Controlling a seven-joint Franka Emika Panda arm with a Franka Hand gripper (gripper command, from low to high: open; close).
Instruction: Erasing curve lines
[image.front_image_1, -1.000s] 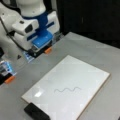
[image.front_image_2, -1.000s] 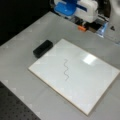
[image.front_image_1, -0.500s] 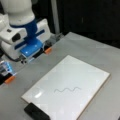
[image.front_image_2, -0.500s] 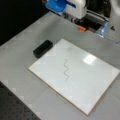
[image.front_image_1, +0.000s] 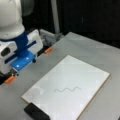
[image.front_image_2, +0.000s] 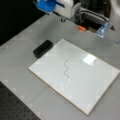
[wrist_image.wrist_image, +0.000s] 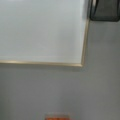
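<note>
The curve lines (image.front_image_1: 67, 89) are one thin dark wavy stroke on the white board (image.front_image_1: 80, 72); in a front view the curve lines (image.front_image_2: 66, 70) run down the middle of the board (image.front_image_2: 87, 82). A black eraser (image.front_image_1: 36, 112) lies at the board's corner, also seen as the eraser (image.front_image_2: 43, 48) and the eraser (wrist_image.wrist_image: 105, 11). My gripper (image.front_image_1: 23, 60), a white and blue hand, hangs above the table beyond the board's edge, apart from the eraser. In a front view the gripper (image.front_image_2: 50, 5) is at the top. The wrist view shows the board's corner (wrist_image.wrist_image: 81, 63) and no fingers.
Orange tabs (image.front_image_1: 48, 50) (image.front_image_1: 10, 79) sit on the grey table (image.front_image_1: 100, 55) near the arm. A metal fixture (image.front_image_2: 92, 18) with an orange piece (image.front_image_2: 81, 28) stands at the table's far edge. Black perforated surface (image.front_image_2: 15, 110) lies beyond the table's corner.
The arm has moved along the table's far edge, leftward in both front views and lower in one. The board, stroke and eraser have not moved.
</note>
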